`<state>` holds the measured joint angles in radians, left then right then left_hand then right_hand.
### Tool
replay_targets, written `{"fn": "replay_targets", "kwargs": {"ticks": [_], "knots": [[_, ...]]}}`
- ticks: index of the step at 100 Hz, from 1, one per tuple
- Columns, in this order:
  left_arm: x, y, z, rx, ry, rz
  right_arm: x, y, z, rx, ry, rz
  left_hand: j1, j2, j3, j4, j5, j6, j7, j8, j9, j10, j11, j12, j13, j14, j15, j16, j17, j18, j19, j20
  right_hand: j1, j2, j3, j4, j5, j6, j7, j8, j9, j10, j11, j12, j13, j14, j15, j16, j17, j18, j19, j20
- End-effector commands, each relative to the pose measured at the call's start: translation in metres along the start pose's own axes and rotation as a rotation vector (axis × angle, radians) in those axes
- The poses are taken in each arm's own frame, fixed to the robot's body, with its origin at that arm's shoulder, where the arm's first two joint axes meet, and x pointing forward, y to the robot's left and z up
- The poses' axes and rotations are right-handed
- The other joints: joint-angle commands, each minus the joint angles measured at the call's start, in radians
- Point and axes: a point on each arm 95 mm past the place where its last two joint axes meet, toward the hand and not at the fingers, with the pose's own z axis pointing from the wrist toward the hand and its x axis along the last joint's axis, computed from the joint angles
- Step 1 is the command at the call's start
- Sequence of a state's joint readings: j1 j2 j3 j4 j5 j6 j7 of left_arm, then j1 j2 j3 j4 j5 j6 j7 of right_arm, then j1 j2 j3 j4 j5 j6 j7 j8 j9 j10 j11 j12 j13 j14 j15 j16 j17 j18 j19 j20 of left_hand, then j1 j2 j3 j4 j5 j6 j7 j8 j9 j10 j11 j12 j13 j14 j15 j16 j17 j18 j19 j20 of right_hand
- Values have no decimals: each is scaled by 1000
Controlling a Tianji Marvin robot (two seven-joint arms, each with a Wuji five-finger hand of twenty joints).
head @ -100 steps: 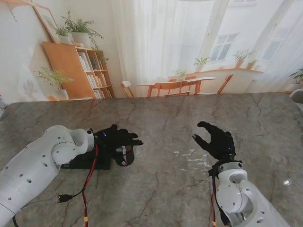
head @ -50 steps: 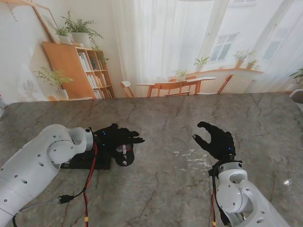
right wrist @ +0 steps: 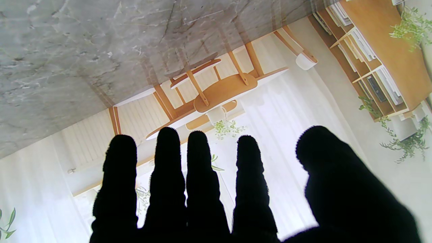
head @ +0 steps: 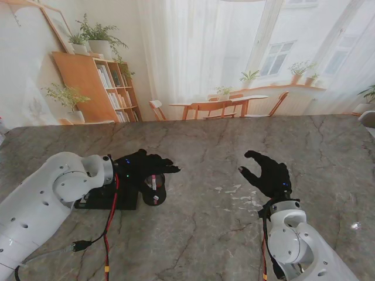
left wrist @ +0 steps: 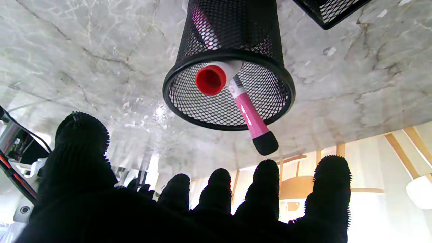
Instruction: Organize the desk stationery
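Your grey marble tabletop (head: 199, 228) now shows the black mesh pen cup (head: 154, 188) clear of the left robot hand (head: 142, 165), which has lifted back, fingers spread and empty. A pink marker (left wrist: 249, 116) and a red-capped pen (left wrist: 211, 79) stand inside the cup, just beneath its fingertips. The right robot hand (head: 268, 172) hovers open, well apart; that drop looks done.

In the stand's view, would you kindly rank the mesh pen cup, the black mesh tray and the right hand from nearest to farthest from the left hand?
1. Mesh pen cup: just nearer to me than the left hand.
2. Black mesh tray: beside the cup, under the left wrist; close to the cup's rank.
3. Right hand: far off on the right.
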<state>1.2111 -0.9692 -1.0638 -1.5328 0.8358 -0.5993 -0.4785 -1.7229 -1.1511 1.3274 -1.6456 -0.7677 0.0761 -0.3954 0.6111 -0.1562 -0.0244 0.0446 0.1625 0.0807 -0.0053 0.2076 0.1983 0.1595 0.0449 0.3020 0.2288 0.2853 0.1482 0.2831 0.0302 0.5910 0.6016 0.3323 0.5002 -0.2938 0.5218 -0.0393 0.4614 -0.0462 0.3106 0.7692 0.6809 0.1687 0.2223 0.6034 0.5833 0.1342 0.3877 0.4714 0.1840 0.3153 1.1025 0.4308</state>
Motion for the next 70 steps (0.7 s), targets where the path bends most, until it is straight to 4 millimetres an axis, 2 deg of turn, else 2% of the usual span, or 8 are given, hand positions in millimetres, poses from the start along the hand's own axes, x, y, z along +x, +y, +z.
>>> {"fn": "replay_targets", "kwargs": {"ticks": [1,9,18,27,44,59,70], "knots": [[3,-4,0,13,8,3,-1,-3,-1,14,-4,5,-39,58,0,-60,-29,11,14,38,25,-9,4,14,32,-10,-17,6,10,25,8,-15,-14,37,-19,32,7,-4,4,4,1,1,2,18,-12,-4,6,14,-13,13,9,16],[3,-6,-1,18,7,-16,-1,-3,-1,13,-4,6,-37,54,1,-61,-33,-28,20,90,48,-11,8,24,45,-9,-14,9,18,29,11,-5,-14,37,-19,32,8,-4,5,4,2,1,3,18,-12,-3,6,14,-13,14,9,16],[3,-5,-1,4,2,-20,-1,-3,-1,12,-5,7,-38,55,0,-61,-34,-78,33,134,54,18,-2,15,57,8,-15,7,45,45,26,4,-14,38,-19,32,8,-7,5,4,2,2,2,18,-12,-4,6,14,-13,14,9,16],[0,-2,-1,-18,-5,-23,-1,-2,-2,10,-7,8,-37,56,-1,-63,-39,-105,42,186,42,40,-9,-2,53,16,-16,1,42,46,30,3,-13,38,-20,32,7,-9,5,4,2,1,2,18,-12,-4,6,14,-13,14,9,17],[-4,2,1,-32,-9,-30,-2,-2,-2,7,-7,6,-36,64,-1,-63,-36,-114,40,203,3,71,-27,-23,32,16,-24,-5,26,41,12,-6,-13,38,-20,32,7,-9,4,4,1,2,2,18,-13,-4,6,14,-13,14,9,17],[-5,5,1,-38,-13,-45,-2,-2,-2,7,-8,6,-37,75,-2,-64,-27,-115,32,216,-51,94,-45,-74,-18,33,-43,-27,-2,40,-30,-25,-13,38,-21,32,12,-8,7,5,2,0,3,18,-12,-4,7,14,-14,15,8,16],[-4,3,-1,-15,-19,-32,-2,-2,-2,9,-7,6,-42,93,-2,-64,-36,-98,23,214,-85,80,-48,-88,-53,36,-51,-38,-26,37,-46,-32,-13,39,-21,32,8,-10,6,4,2,1,2,18,-11,-4,7,14,-14,14,8,16]]}}
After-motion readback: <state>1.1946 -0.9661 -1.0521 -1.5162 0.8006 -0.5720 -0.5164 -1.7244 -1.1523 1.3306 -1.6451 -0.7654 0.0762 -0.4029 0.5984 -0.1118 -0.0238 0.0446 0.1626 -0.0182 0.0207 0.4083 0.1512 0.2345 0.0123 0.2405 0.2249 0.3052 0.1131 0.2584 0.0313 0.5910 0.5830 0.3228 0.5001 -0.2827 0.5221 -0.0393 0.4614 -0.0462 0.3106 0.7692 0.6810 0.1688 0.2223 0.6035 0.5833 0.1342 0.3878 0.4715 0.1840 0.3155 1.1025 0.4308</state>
